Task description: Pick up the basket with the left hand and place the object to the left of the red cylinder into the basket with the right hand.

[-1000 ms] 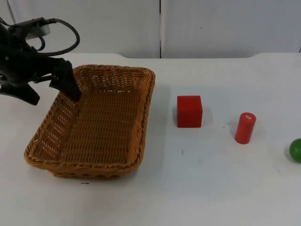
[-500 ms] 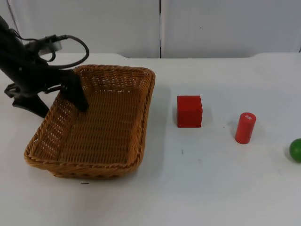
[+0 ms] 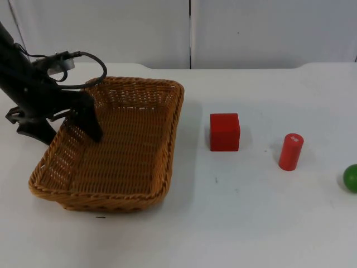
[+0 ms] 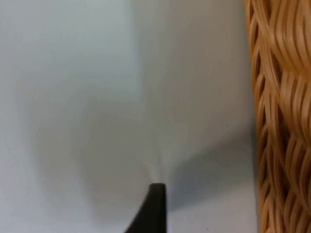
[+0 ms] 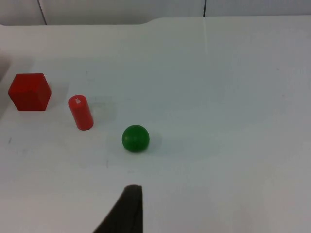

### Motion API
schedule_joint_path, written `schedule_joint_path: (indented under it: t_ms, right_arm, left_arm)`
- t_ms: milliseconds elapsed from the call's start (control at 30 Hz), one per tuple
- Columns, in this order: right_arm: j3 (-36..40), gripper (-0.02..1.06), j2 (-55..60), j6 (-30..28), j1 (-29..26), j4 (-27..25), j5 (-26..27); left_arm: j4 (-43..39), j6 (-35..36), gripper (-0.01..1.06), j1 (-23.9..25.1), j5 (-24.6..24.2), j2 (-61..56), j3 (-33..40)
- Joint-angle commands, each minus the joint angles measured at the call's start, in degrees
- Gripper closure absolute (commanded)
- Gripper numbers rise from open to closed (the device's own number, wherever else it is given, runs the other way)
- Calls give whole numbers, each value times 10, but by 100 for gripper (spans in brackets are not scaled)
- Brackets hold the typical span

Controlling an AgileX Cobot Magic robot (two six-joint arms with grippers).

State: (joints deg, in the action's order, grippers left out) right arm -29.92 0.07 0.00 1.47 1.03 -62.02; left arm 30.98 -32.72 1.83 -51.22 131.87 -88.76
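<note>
A woven wicker basket (image 3: 120,89) rests on the white table at the left. My left gripper (image 3: 64,129) is open and straddles the basket's left wall, one finger (image 3: 92,125) inside and the other outside on the table side. The left wrist view looks down the outside of that wicker wall (image 4: 282,121). A red cube (image 3: 225,132) (image 5: 30,91) stands left of the upright red cylinder (image 3: 290,151) (image 5: 81,112). My right gripper (image 5: 127,213) waits on the right side, back from both objects.
A green ball (image 3: 351,177) (image 5: 135,138) lies right of the cylinder near the top view's right edge. The grey partition wall (image 3: 189,33) closes the far side of the table.
My left gripper has moved right and down along the basket's left rim, its inner finger reaching deeper into the basket. The basket and the red objects have stayed put.
</note>
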Motion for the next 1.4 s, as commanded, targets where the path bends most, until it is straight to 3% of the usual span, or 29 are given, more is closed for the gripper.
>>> schedule_joint_path:
  t_ms: [0, 200, 333, 467, 1133, 1333, 1367]
  right_arm:
    - [3, -1, -1, 0, -1, 2, 2]
    - [3, -1, -1, 0, -1, 3, 2]
    - [3, -1, -1, -4, -1, 3, 2]
    - [3, -1, -1, -4, -1, 3, 2]
    - [3, -1, -1, -4, -1, 3, 2]
    - [3, -1, -1, -5, -1, 3, 2]
    - [3, -1, -1, -7, -1, 3, 2]
  left_arm:
    - [-2, 4, 30, -2, -12, 0, -3]
    - [-1, 19, 43, -2, -18, 0, -3]
    - [16, 19, 58, -2, -27, 0, -3]
    - [29, 19, 65, -2, -30, 0, -3]
    - [36, 27, 65, -2, -40, 0, -3]
    - [36, 32, 75, -2, -40, 0, -3]
    - [36, 36, 82, -2, -40, 0, -3]
